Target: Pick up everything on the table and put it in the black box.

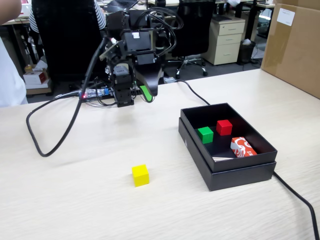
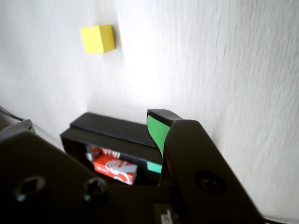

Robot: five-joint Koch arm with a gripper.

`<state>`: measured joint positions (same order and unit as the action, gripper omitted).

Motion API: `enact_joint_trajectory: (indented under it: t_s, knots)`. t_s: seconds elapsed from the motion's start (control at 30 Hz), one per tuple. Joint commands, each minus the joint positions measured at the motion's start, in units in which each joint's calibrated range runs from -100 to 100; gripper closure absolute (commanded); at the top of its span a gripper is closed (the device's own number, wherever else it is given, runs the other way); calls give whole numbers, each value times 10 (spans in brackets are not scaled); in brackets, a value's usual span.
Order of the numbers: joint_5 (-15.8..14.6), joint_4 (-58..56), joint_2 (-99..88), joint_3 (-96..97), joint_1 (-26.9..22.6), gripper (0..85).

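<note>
The yellow cube [image 1: 140, 175] sits alone on the beige table [image 1: 75, 195], in front of the arm; the wrist view shows it [image 2: 97, 38] at the top left. The green cube [image 1: 205, 134] and the red cube [image 1: 224, 127] lie inside the black box [image 1: 240, 173] at the right. The wrist view shows the box [image 2: 110, 128] between the jaws, with a sliver of the green cube [image 2: 154, 166]; the red cube is hidden there. My gripper [image 1: 135, 97] hangs above the table at the back, left of the box. It is open and empty [image 2: 91, 125], with green pads on its fingers [image 2: 156, 133].
A red-and-white packet [image 1: 243, 147] lies in the box beside the cubes. A black cable [image 1: 55, 135] loops over the table at the left, and another [image 1: 295, 192] runs past the box at the right. A brown carton [image 1: 295, 45] stands at the back right.
</note>
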<state>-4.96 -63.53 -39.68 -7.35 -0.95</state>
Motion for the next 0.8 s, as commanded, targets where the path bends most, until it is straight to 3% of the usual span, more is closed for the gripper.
enact_joint_trajectory:
  t_s: [0.0, 0.4, 0.77]
  knots:
    - [2, -3, -40, -18, 10, 370]
    - [4, 2, 16, -37, 21, 370]
    - [24, 11, 320, -237, 32, 371]
